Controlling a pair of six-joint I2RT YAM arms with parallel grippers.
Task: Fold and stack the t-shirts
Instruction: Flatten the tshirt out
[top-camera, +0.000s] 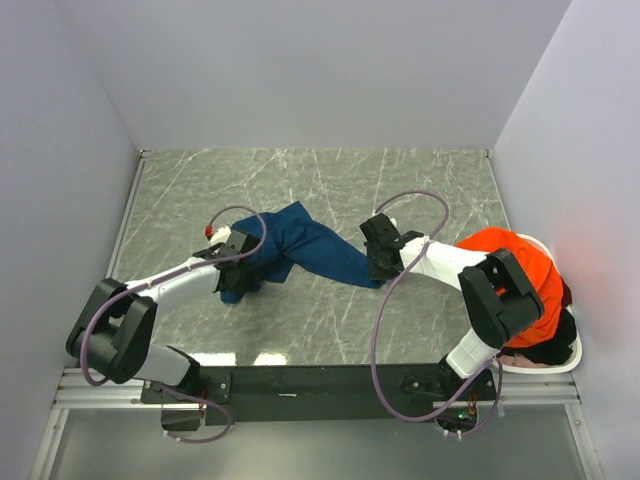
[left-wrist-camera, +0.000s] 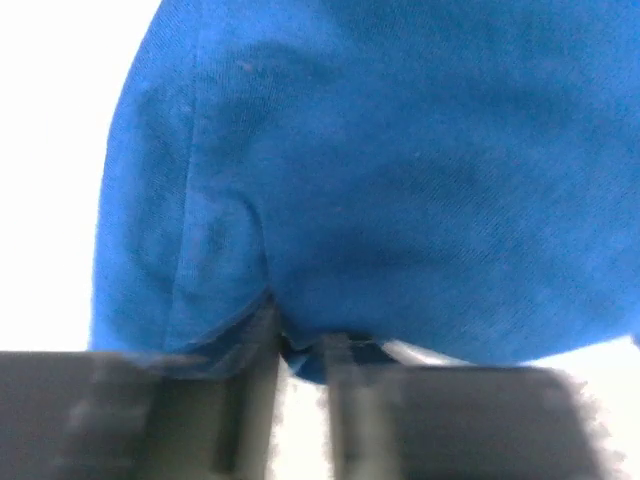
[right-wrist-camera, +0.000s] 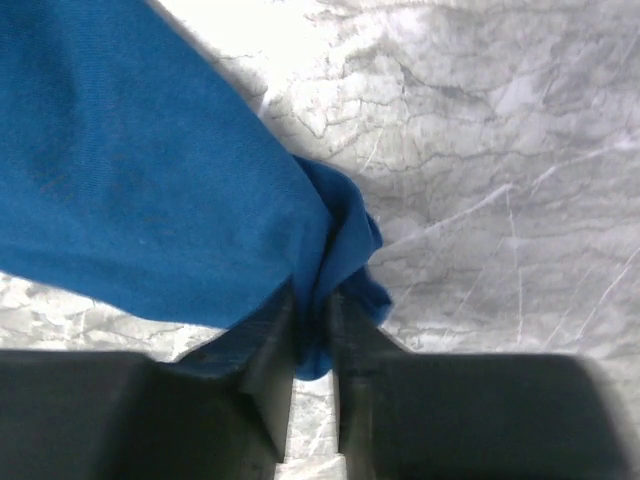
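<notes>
**Item 1. Navy blue t-shirt (top-camera: 305, 250), count: one.**
- It was soft knit cloth of an even blue, with a seam line showing close to my left gripper (top-camera: 238, 272).
- It was unfolded and bunched into a long twisted band, widest just ahead of my left gripper and narrowing to a rumpled tip at my right gripper (top-camera: 380, 264).
- It was strung between my two hands, sagging onto the table (top-camera: 330, 180) in the span between them.

**Item 2. Grippers, count: two.**
- My left gripper (left-wrist-camera: 300, 345) was closed on a fold of the navy blue t-shirt (left-wrist-camera: 400, 180). The cloth was pinched in the narrow slit between my fingers and rose ahead of them, filling most of the wrist view.
- My right gripper (right-wrist-camera: 312, 310) was closed on a gathered corner of the same shirt (right-wrist-camera: 130, 180). The bunched cloth was squeezed between my fingers and spilled a little past them to the right, while the main body spread away to the left.

**Item 3. Orange t-shirt (top-camera: 520, 270), count: one.**
- It was bright and heaped, lying to the right of my right gripper beside that arm's elbow, well apart from the blue one.

**Item 4. Dark cloth (top-camera: 548, 350), count: cannot tell.**
- It lay under the orange t-shirt, with only its edge showing.

**Item 5. Basket (top-camera: 572, 360), count: one.**
- It was white and held the orange and dark cloth.
</notes>
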